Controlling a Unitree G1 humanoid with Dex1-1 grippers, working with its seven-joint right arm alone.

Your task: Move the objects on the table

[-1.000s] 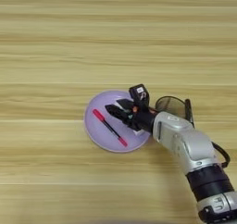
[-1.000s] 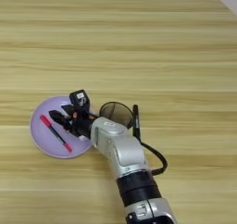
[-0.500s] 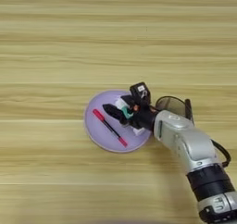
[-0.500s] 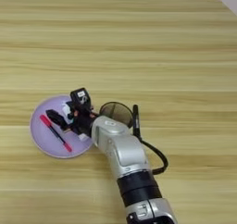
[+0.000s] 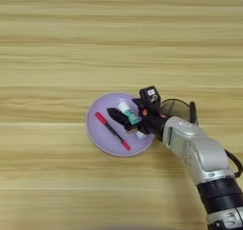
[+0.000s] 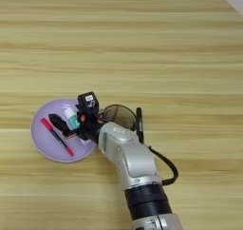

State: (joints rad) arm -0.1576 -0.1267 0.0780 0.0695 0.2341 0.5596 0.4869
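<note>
Pen [image 5: 113, 131], one, on purple plate [image 5: 97, 136], long axis diagonal, upper-left to lower-right. Gripper [image 5: 124, 119] over plate, jaws open at white-green item [image 5: 127, 112]. Mesh cup [image 5: 174, 108] and marker [image 5: 192, 113], one each, on desk [image 5: 118, 39] just right.

Table [image 5: 57, 34] far half and left side open, free passage from any edge. Clutter sits right of centre toward the near edge: purple plate [image 5: 97, 134] holding red-capped pen [image 5: 112, 131], mesh cup [image 5: 174, 109] and marker [image 5: 192, 112] just right of it. Forearm [image 5: 199, 153] blocks the near-right corner.
</note>
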